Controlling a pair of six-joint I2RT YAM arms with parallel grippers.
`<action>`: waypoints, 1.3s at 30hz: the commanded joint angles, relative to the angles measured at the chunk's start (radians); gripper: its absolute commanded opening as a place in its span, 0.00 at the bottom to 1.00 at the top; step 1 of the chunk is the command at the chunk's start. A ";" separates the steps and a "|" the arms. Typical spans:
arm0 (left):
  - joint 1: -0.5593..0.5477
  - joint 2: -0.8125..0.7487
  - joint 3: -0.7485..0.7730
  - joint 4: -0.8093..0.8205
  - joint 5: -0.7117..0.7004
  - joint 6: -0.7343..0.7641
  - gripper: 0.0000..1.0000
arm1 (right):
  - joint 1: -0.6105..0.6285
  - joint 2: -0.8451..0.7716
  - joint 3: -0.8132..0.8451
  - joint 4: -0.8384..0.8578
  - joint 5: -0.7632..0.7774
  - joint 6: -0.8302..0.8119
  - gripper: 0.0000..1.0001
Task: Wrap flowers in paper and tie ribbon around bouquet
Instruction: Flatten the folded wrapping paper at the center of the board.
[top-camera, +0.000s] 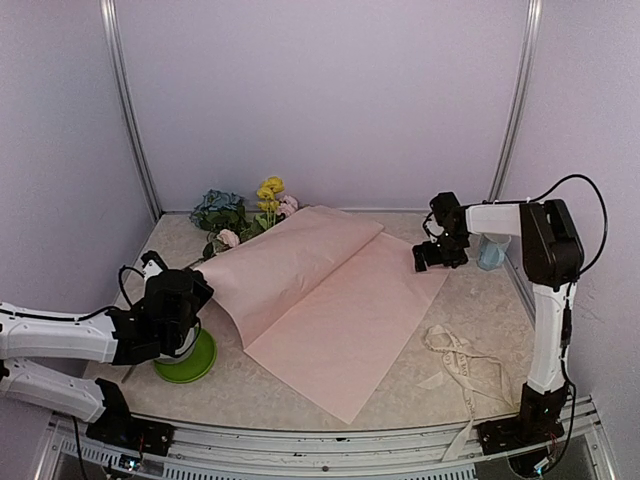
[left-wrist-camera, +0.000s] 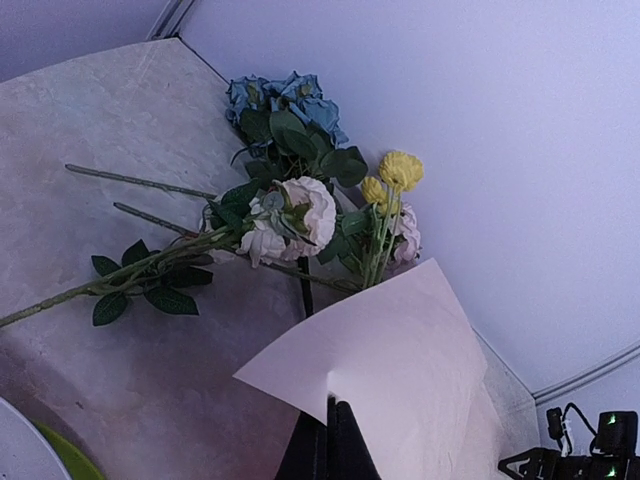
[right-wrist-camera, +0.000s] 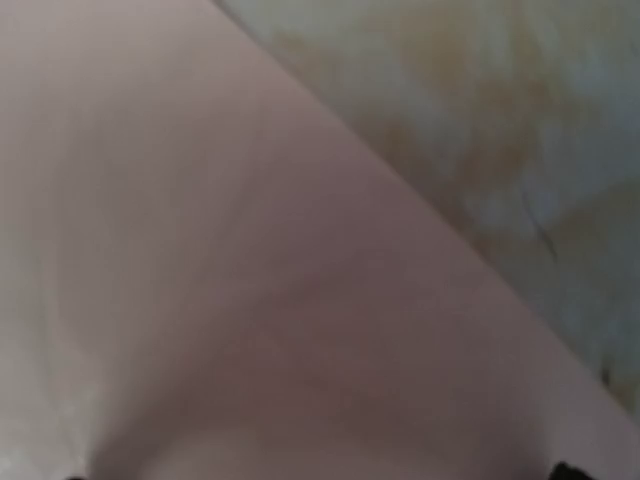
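The pale pink paper (top-camera: 340, 300) lies across the table's middle, its left half folded over and raised. My left gripper (top-camera: 198, 286) is shut on the sheet's left edge, and its black fingers (left-wrist-camera: 335, 445) pinch the paper (left-wrist-camera: 400, 360) from below. The flowers (top-camera: 243, 213) lie at the back left, partly under the fold: blue, pink and yellow heads (left-wrist-camera: 300, 205) with long stalks. My right gripper (top-camera: 432, 262) hovers open low over the paper's right corner, where the right wrist view shows blurred paper (right-wrist-camera: 250, 300) filling most of the frame. The cream ribbon (top-camera: 458, 362) lies loose at the front right. No bouquet is in view.
A green bowl (top-camera: 192, 362) sits under my left wrist, and its rim (left-wrist-camera: 70, 455) shows in the left wrist view. A pale blue cup (top-camera: 492, 250) stands at the right wall behind my right gripper. Walls close the back and both sides.
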 joint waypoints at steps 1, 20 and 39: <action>0.015 0.001 -0.017 -0.031 -0.018 -0.016 0.00 | -0.007 0.068 0.045 -0.099 -0.050 -0.040 0.97; 0.130 0.077 -0.041 0.046 0.268 0.130 0.00 | -0.070 -0.103 -0.225 -0.034 0.347 -0.031 0.95; 0.140 0.316 0.059 0.107 0.441 0.284 0.00 | 0.329 -0.338 -0.298 0.024 0.010 0.011 0.91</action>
